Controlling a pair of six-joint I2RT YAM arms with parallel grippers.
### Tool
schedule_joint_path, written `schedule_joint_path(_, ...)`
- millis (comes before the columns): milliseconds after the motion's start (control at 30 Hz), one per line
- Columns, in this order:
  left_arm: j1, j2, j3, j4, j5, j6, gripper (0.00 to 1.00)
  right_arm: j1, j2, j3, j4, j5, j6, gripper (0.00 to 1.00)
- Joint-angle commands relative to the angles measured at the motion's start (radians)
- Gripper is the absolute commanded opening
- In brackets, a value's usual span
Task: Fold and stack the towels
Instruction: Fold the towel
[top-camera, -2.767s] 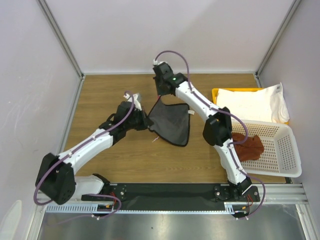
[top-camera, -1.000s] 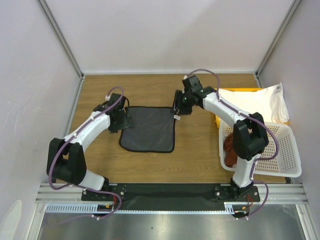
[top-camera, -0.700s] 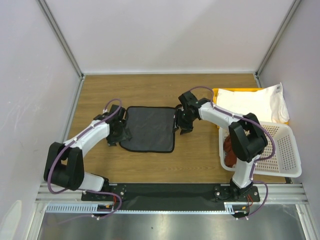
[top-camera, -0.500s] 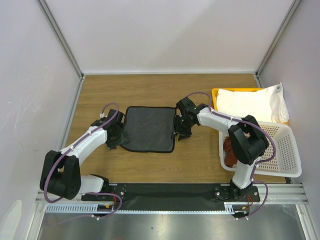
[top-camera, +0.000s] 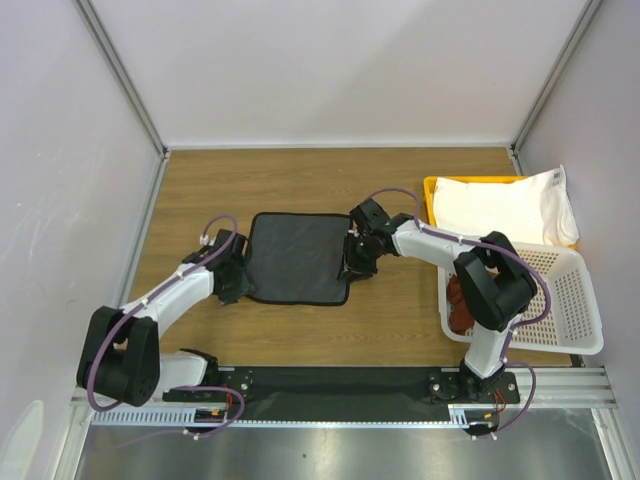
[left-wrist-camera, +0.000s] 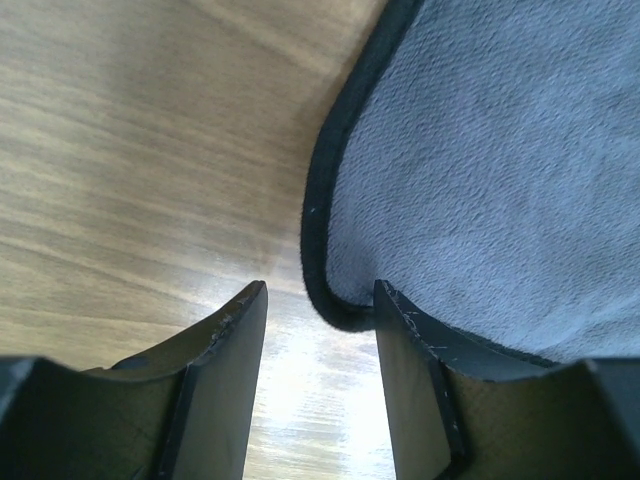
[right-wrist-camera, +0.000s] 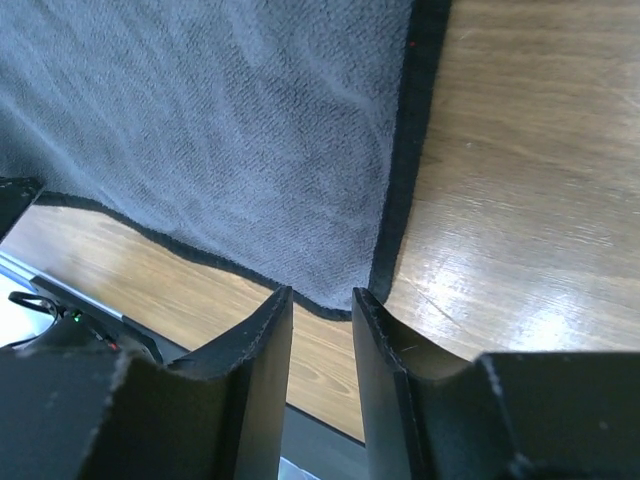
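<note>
Lying flat and unfolded near the middle of the wooden table (top-camera: 300, 180), the dark grey towel (top-camera: 298, 258) shows a black stitched border on all sides. Both arms reach low to its near edge. The left gripper (left-wrist-camera: 320, 288) sits at the near-left corner. Its fingers (left-wrist-camera: 230, 340) are spread, with the rounded corner of the cloth lying in the gap between them. The hem lies close against the inner face of the right-hand finger, and bare wood shows beside the other. The right gripper (right-wrist-camera: 320, 295) sits at the near-right corner. Its fingers (right-wrist-camera: 260, 350) stand a narrow gap apart, and the tip of the corner reaches just into that gap. Neither pair of fingers is seen pinching the cloth, which lies flat on the wood in both wrist views.

At the right side of the table, a white towel (top-camera: 500, 205) lies flat and folded on a yellow tray (top-camera: 432, 190). One of its edges hangs over the far rim of the white basket (top-camera: 575, 300) beside the tray. A reddish-brown towel (top-camera: 458, 300) lies crumpled inside the basket at its left end, partly hidden by the right arm.
</note>
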Motion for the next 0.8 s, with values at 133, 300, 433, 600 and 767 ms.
schedule_joint_path(133,0.005,-0.070,-0.033,0.013,-0.003,-0.026,0.52,0.035,-0.022,0.002,-0.034,0.012,0.016,0.41)
schedule_joint_path(300,0.005,-0.101,-0.038,0.008,-0.010,-0.044,0.49,0.069,-0.031,-0.036,-0.036,0.016,0.049,0.43)
schedule_joint_path(433,0.005,-0.115,-0.053,0.033,-0.010,-0.053,0.41,0.088,-0.032,-0.051,-0.039,0.033,0.066,0.40)
schedule_joint_path(600,0.005,-0.115,-0.088,0.082,0.011,-0.075,0.29,0.095,-0.049,-0.084,-0.040,0.065,0.087,0.39)
schedule_joint_path(767,0.005,-0.136,-0.131,0.151,0.019,-0.090,0.12,0.097,-0.107,-0.130,-0.030,0.099,0.128,0.39)
